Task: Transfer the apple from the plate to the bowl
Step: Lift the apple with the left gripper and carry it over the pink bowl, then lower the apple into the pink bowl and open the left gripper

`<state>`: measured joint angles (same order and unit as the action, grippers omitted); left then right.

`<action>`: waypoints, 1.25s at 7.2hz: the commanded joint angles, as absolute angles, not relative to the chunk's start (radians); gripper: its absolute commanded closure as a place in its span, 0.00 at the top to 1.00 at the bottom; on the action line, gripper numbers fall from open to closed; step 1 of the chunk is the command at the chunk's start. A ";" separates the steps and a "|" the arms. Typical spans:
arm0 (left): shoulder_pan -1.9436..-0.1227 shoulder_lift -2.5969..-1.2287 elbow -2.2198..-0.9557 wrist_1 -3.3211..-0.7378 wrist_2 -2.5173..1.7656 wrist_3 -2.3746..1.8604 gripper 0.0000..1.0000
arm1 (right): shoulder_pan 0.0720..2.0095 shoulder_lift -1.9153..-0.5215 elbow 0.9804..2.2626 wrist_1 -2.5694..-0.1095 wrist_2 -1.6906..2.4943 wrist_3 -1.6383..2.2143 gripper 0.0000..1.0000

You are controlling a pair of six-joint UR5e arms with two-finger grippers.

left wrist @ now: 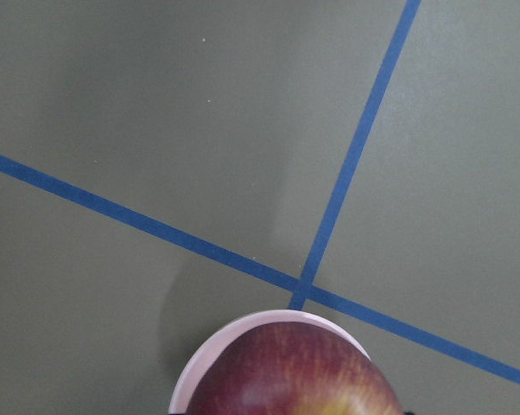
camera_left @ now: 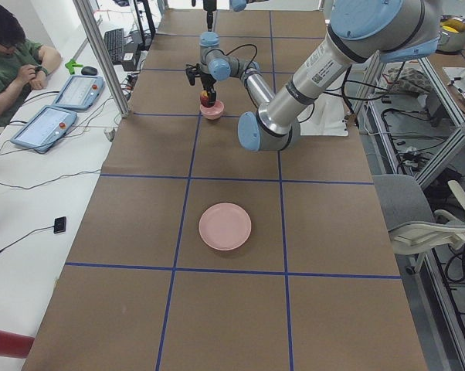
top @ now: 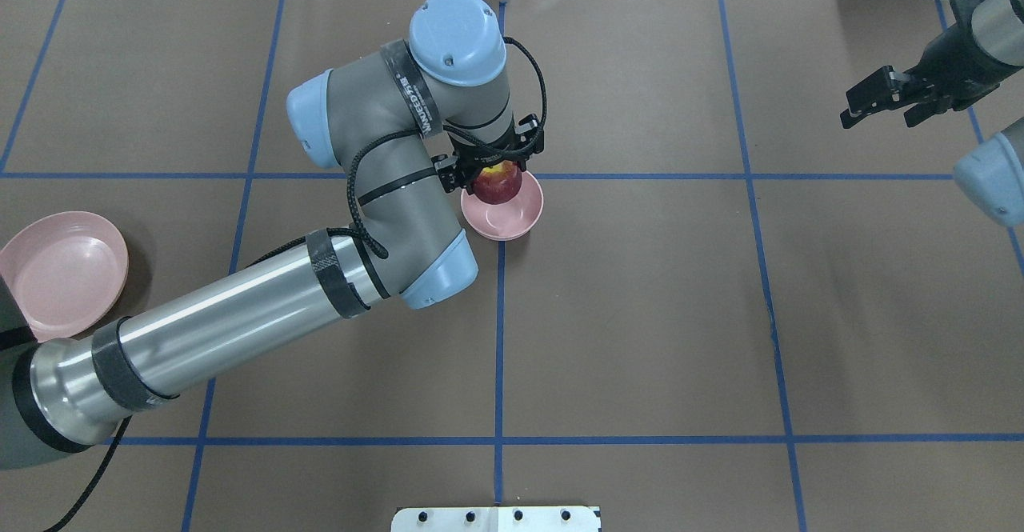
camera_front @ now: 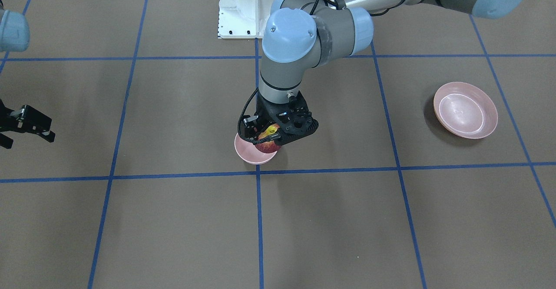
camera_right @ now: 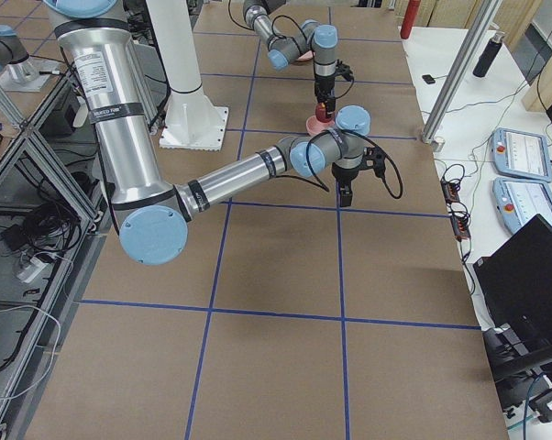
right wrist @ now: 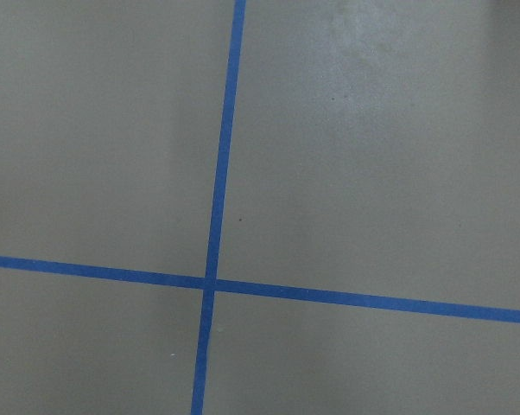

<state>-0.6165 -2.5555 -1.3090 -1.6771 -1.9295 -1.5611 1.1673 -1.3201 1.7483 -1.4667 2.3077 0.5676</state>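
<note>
We see a brown table [top: 640,316] gridded with blue tape [top: 640,176]; only the left-end view shows the seated operator [camera_left: 12,58] beside it. The plate [top: 60,272] lies well to the left of the left gripper [top: 490,166], which is clamped on the apple [top: 498,186], with the bowl [top: 512,220] directly beneath. Far to its right, the right gripper [top: 878,120] hangs with jaws apart. Only the left wrist view shows the bowl's rim curving around the apple.

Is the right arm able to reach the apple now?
Probably not: the left gripper is shut on the apple over the bowl, covering it, and the right gripper hangs far off.
</note>
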 commanded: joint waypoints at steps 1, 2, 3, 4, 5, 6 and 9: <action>-0.582 -2.560 -1.281 -1.683 -1.898 -1.574 0.00 | 1.167 -1.316 1.749 -1.480 2.307 0.568 1.00; -0.581 -2.563 -1.278 -1.684 -1.898 -1.574 0.00 | 1.167 -1.316 1.747 -1.480 2.307 0.568 1.00; -0.581 -2.563 -1.275 -1.684 -1.896 -1.574 0.00 | 1.167 -1.316 1.749 -1.480 2.307 0.568 1.00; -0.581 -2.566 -1.269 -1.684 -1.896 -1.574 0.00 | 1.167 -1.316 1.747 -1.480 2.307 0.568 1.00; -0.581 -2.566 -1.261 -1.686 -1.896 -1.574 0.00 | 1.167 -1.316 1.747 -1.480 2.307 0.568 1.00; -0.581 -2.578 -1.238 -1.696 -1.896 -1.574 0.00 | 1.166 -1.316 1.747 -1.480 2.307 0.568 1.00; -0.581 -2.580 -1.215 -1.717 -1.896 -1.572 0.00 | 1.166 -1.316 1.747 -1.480 2.307 0.568 1.00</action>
